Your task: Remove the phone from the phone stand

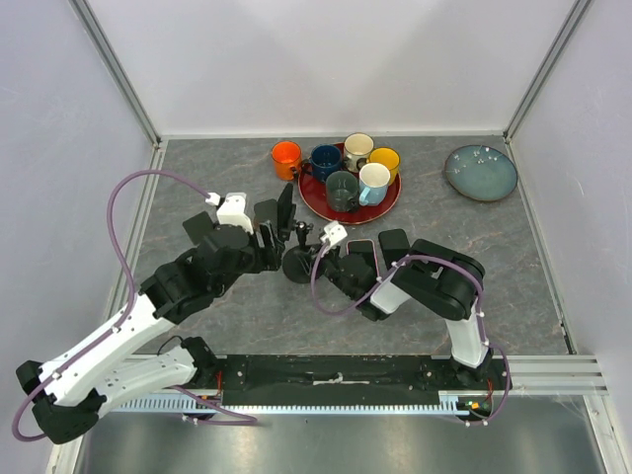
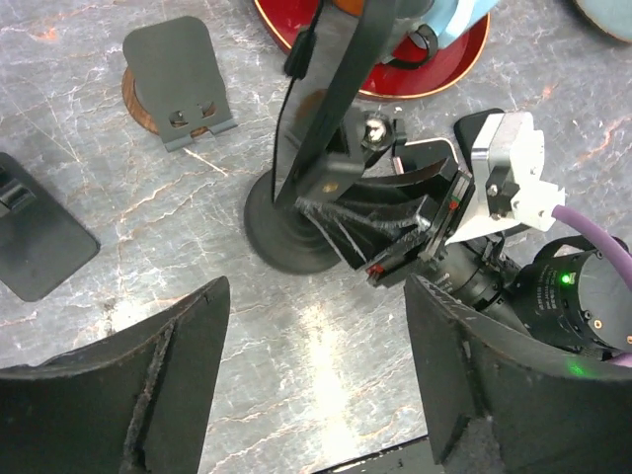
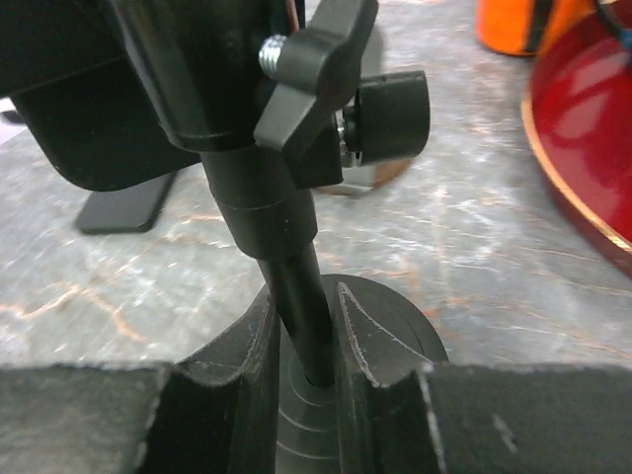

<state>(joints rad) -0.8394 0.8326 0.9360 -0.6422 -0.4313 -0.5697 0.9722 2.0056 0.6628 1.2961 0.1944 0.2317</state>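
While the right claw (image 3: 304,331) pinches the stand (image 3: 294,272) low on its pole and the left claw (image 2: 316,296) hangs spread, the phone (image 2: 341,109) sits held up top, so a skewed pull could topple both.

no legible text, labels or numbers

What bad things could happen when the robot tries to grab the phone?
1. The left gripper is wide open and holds nothing; a poor grab could drop the phone.
2. The right gripper pinches the phone stand only low on its pole, so a pull might tip it toward the mugs nearby.
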